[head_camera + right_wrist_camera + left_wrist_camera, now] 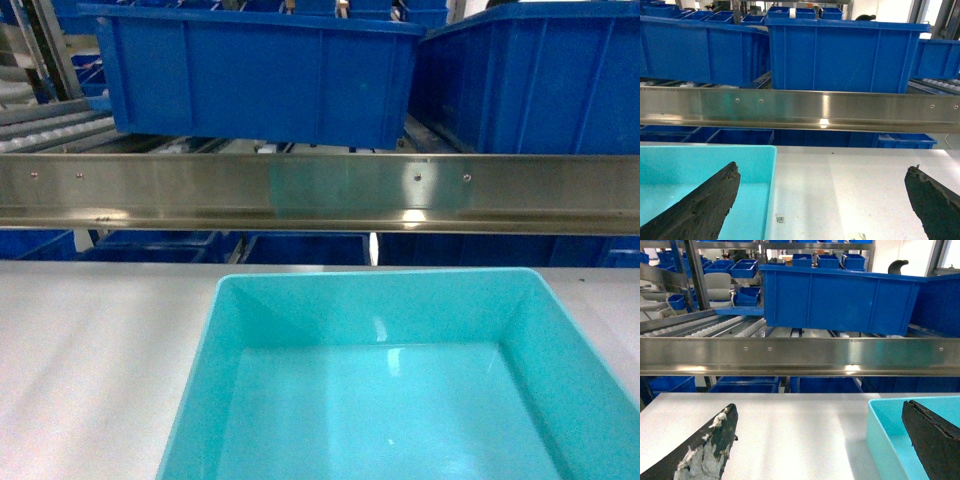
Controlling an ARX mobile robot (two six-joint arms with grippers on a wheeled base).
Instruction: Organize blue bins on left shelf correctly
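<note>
A light turquoise bin (212, 370) sits empty on the grey table, just in front of the left shelf's steel front rail (320, 192). Neither gripper shows in the head view. In the left wrist view my left gripper (820, 407) is open. Its right finger (932, 440) is over the bin (885, 440) and its left finger (715, 440) is over bare table, so the bin's left wall lies between them. My right gripper (823, 167) is open too. Its left finger (705, 205) is over the bin (700, 165) and its right finger (935, 200) is over the table.
Ribbed royal-blue bins (260, 75) (530, 85) stand on the shelf's roller tracks (700, 330) behind the rail. More blue bins fill the tier below (300, 248). A small QR sticker (780, 218) lies on the table right of the turquoise bin.
</note>
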